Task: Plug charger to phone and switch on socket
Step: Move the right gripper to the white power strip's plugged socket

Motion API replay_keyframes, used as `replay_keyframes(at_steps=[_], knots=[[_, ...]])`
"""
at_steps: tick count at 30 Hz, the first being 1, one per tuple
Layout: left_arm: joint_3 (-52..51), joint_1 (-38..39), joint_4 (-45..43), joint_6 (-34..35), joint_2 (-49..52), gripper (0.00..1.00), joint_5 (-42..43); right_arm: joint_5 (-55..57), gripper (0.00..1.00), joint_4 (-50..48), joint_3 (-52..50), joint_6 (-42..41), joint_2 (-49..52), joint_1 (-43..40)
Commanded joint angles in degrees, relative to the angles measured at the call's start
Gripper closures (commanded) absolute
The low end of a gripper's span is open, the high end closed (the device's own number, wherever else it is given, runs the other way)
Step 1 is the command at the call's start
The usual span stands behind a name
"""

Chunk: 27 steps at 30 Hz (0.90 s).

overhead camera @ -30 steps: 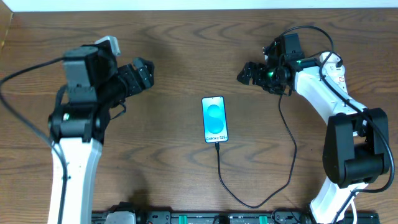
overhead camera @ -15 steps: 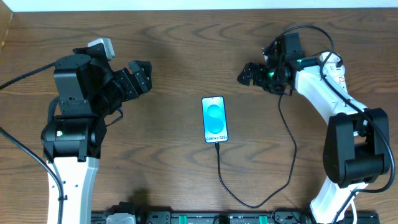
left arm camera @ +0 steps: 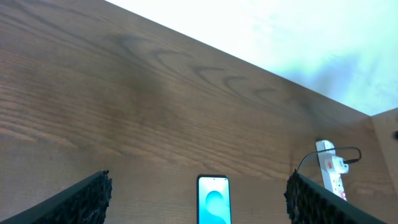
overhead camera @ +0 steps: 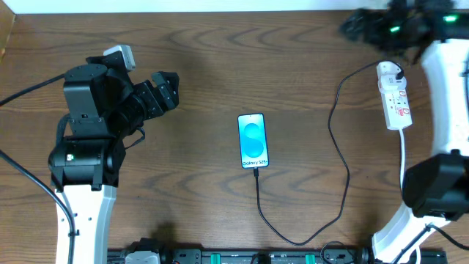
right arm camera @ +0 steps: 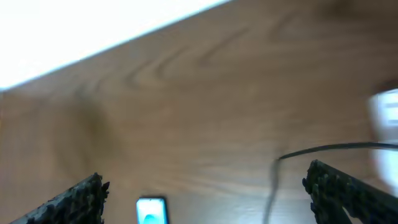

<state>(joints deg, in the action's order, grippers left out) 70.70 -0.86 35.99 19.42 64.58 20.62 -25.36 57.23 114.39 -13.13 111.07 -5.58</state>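
Left arm idle, right arm moving, nothing held. The left gripper (overhead camera: 167,86) hangs over the left half of the table (overhead camera: 220,59) with jaws wide and empty, pointed toward the middle. The right gripper (overhead camera: 350,26) is also spread open and empty, up by the far edge toward the right corner, blurred in the overhead view and touching nothing. The phone (overhead camera: 253,140) lies flat mid-table, screen lit blue. The charger (overhead camera: 344,154) tip meets the phone's near short edge; the cable runs to the near edge, loops right, then goes up to the socket (overhead camera: 393,95), which lies by the right edge, near the right gripper but apart from it. Step: plug-in looks done, so the switch is what's left, or it is already on; red marks too small to read. If off, the right gripper must come down and press the switch with one fingertip, without shoving the socket or tugging the cable. Only overhead shows the full cable run and the plug joint. Left wrist shows phone (left arm camera: 213,200) and socket (left arm camera: 329,169) between its fingers (left arm camera: 87,199), joint cut off. Right wrist is blurred: phone top (right arm camera: 152,210), some charger (right arm camera: 323,149), socket a white smear (right arm camera: 385,112).
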Motion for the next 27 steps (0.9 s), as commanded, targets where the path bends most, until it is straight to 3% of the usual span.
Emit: replay_keyframes(at_steps=[1,8,11,17,27], knots=[[0.52,-0.20,0.04,-0.98,-0.17,0.11,-0.37,5.14,0.01,0.52,2.78,1.46,-0.92,-7.23],[0.52,-0.20,0.04,-0.98,-0.17,0.11,-0.37,11.02,0.01,5.49,0.11,1.51,-0.90,-16.20],[0.52,-0.20,0.04,-0.98,-0.17,0.11,-0.37,11.28,0.01,4.85,-2.40,6.45,-0.79,-17.73],[0.52,-0.20,0.04,-0.98,-0.17,0.11,-0.37,6.27,0.01,-1.40,-10.78,20.70,-0.66,-17.70],[0.52,-0.20,0.04,-0.98,-0.17,0.11,-0.37,0.52,0.01,-14.19,-22.10,20.92,1.14,-17.64]])
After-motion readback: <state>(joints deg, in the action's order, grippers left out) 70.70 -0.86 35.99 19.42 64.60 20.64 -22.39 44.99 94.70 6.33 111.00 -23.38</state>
